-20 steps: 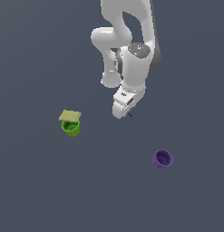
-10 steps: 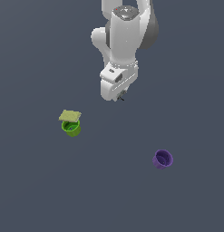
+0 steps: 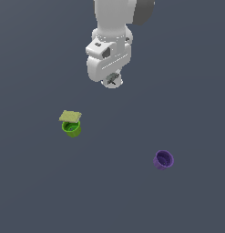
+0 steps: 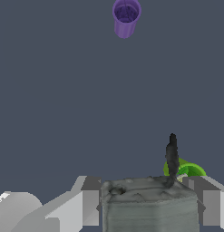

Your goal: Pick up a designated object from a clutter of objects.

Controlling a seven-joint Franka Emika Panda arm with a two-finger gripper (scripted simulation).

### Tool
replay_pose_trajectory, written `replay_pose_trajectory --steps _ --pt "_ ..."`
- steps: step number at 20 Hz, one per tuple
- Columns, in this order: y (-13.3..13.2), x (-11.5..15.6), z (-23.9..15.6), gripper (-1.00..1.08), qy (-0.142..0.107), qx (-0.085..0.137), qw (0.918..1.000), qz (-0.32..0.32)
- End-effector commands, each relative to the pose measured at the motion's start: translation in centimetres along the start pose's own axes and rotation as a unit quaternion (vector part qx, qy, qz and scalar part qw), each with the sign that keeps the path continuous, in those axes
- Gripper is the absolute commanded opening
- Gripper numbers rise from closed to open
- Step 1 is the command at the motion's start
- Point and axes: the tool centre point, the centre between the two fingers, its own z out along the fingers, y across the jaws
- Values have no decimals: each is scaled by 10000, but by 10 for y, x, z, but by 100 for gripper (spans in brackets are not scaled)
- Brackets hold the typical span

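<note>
In the wrist view my gripper [image 4: 148,209] is shut on the wide grey blocky item [image 4: 149,199]. Its dark thin stem [image 4: 172,156] sticks out past the fingers [image 4: 87,201]. In the exterior view the gripper [image 3: 112,82] hangs high above the floor, and only a small grey bit of the item [image 3: 111,80] shows under the white hand. The green cup [image 3: 72,129] stands below, toward the exterior view's left, with the flat tan-green pad [image 3: 70,116] touching its far rim. The purple cup [image 3: 163,159] stands toward the exterior view's right.
The floor is a plain dark grey surface [image 3: 186,91]. The wrist view shows the purple cup [image 4: 126,16] far off and part of the green cup [image 4: 189,171] behind the stem.
The arm has risen and swung toward the exterior view's left, carrying the grey item with it. The cups and the pad have not moved.
</note>
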Motion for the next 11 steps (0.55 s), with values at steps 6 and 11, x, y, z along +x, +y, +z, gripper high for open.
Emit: replay_pose_trajectory --steps 6,11 --pt "6 -17 -31 -100 -12 -4 10000 1" --pt "8 -20 -36 -100 -15 -8 10000 1"
